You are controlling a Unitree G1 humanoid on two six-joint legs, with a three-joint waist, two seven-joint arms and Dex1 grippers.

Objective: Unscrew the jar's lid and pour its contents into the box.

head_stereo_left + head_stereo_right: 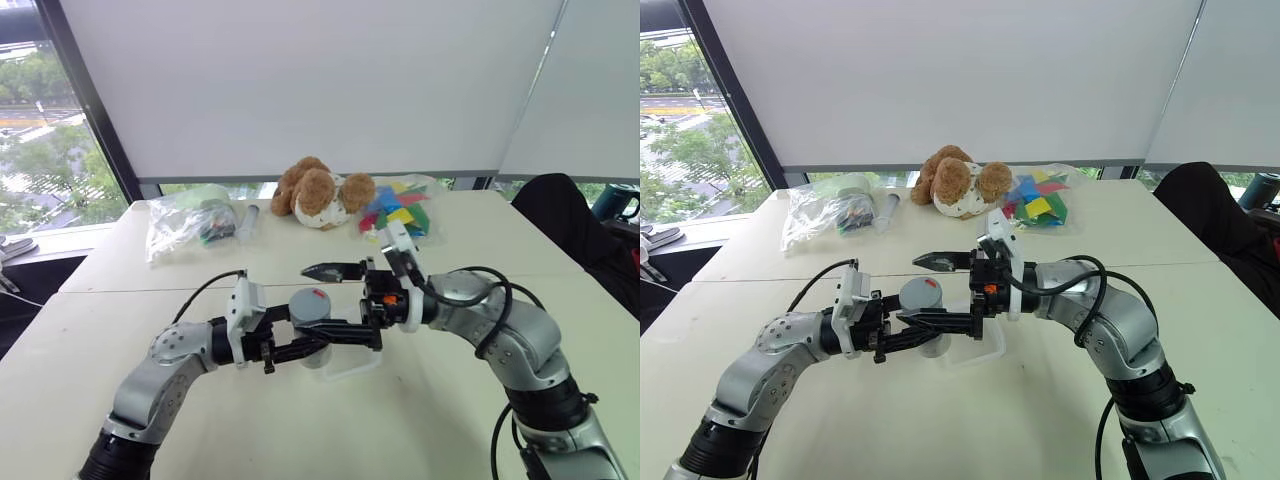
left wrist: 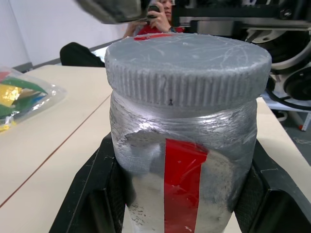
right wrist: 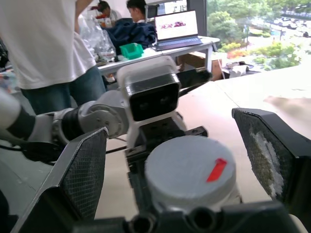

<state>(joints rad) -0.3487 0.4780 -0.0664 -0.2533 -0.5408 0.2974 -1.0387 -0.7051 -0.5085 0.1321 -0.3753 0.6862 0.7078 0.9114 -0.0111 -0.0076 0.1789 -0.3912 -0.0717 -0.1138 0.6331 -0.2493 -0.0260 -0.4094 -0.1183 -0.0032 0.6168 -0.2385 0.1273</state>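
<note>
Gripping the upright jar mid-frame, left jaws were clamped shut; right jaws stood wide open, straddling the lid.

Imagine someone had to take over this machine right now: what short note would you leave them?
Left gripper: fingers shut on the jar, held upright above the table.
Right gripper: fingers open on either side of the lid, not gripping it.
The lid sits on the jar; nothing is unscrewed.
The box lies on the table just under and behind the jar; whether anything is in it is hard to tell.
Left to do: close the right fingers on the lid, twist it off, tip the contents into the box.
</note>
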